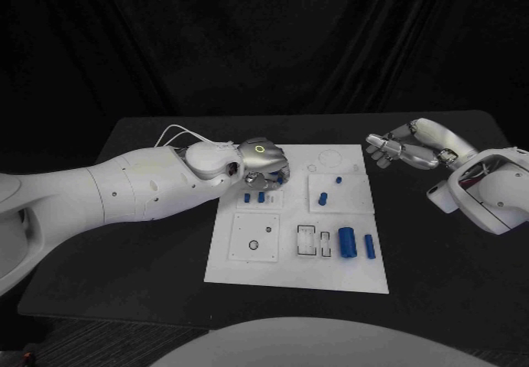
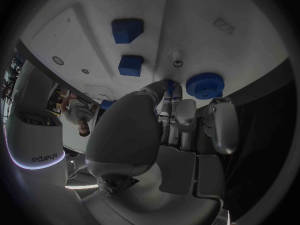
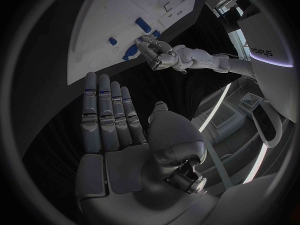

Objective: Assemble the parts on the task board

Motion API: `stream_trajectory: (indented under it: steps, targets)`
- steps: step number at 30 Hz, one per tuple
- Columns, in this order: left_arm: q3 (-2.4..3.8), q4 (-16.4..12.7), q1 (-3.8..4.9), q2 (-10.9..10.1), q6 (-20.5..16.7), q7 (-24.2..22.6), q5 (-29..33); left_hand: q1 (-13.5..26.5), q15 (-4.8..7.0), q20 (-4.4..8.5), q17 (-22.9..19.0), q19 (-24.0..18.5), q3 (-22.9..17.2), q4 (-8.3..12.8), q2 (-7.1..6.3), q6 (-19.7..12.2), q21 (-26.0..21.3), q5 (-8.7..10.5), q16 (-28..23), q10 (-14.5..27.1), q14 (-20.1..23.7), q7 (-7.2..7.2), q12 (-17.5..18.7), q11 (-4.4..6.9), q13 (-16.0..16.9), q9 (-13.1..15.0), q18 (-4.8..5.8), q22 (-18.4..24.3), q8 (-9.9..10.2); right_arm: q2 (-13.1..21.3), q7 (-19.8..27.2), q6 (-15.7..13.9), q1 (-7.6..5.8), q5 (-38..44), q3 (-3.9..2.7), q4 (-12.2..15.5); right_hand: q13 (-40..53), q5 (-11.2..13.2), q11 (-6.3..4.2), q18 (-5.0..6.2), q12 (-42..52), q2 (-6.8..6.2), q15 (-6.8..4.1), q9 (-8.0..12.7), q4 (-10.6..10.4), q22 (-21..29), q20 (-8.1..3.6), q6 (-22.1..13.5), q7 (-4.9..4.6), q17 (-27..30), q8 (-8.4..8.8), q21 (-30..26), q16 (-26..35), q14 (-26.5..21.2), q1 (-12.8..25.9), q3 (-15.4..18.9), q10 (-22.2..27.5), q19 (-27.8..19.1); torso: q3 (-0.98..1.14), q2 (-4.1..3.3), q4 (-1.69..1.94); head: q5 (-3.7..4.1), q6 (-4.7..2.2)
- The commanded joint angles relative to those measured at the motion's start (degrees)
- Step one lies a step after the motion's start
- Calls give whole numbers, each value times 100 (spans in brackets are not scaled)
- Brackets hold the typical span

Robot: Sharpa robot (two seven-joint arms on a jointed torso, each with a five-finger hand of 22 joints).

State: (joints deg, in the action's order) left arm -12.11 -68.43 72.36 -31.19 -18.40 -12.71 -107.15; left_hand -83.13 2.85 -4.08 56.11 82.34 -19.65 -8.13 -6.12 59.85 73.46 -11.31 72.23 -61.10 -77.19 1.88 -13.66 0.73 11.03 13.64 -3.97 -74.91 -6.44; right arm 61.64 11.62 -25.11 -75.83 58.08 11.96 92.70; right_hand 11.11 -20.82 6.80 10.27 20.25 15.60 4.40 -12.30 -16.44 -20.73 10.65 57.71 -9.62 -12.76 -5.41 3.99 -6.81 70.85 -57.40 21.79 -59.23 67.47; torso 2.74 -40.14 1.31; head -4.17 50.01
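The white task board [image 1: 289, 271] lies mid-table. My left hand [image 1: 262, 164] hangs over its far left corner, fingers pointing down. In the left wrist view its fingertips [image 2: 169, 96] pinch a small blue part [image 2: 169, 85] just above the board [image 2: 100, 20], with a blue gear [image 2: 204, 85] lying right beside them. Two blue blocks [image 2: 130, 65] stand in the board close by, also in the head view [image 1: 254, 198]. My right hand [image 1: 406, 149] hovers off the board's far right corner, its fingers [image 3: 106, 110] straight and holding nothing.
More blue parts stand on the board: a small peg [image 1: 339, 180], a short piece [image 1: 323, 198], a large cylinder [image 1: 346, 241] and a slimmer one [image 1: 369, 245]. A white square plate [image 1: 254, 237] sits at the board's near left. Black table [image 1: 144, 252] surrounds the board.
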Motion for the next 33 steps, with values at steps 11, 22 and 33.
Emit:
stream_trajectory:
  steps: [11,22,33]
  targets:
    - [-2,-280,-2,-273,-683,55,-57,-369,80,42,299,10,-105,355,199,255,-87,576,222,-555,-321,47,46,1,-8,-19,26,-1017,-9,-9,-225,154,12,32,-4,-15,-11,-29,1,20,35,3,-6,-8,-4,13,-9,24,-3,-4,-31,29,24,43,-78,-56,-48,34,1,1,1,2,-1]
    - [0,-853,439,-840,-643,-102,-17,-293,93,44,168,-34,-111,273,149,177,-202,862,134,-488,-293,-20,275,47,-75,-101,10,-990,125,-41,-278,243,12,32,-4,-40,-15,-25,3,18,33,10,-3,-7,-8,18,-8,23,-4,-2,-30,26,31,34,-88,-62,-44,30,5,7,4,4,-1]
    - [-3,-1006,576,-1179,83,-374,141,-216,87,40,84,-124,-99,101,113,189,-365,862,77,-409,-226,-57,450,76,-155,-127,-13,-951,160,-53,-330,326,12,32,-4,-91,-18,-21,5,17,29,11,1,-7,-12,23,-6,23,-4,0,-30,22,39,25,-93,-63,-37,24,12,3,-3,-14,-1]
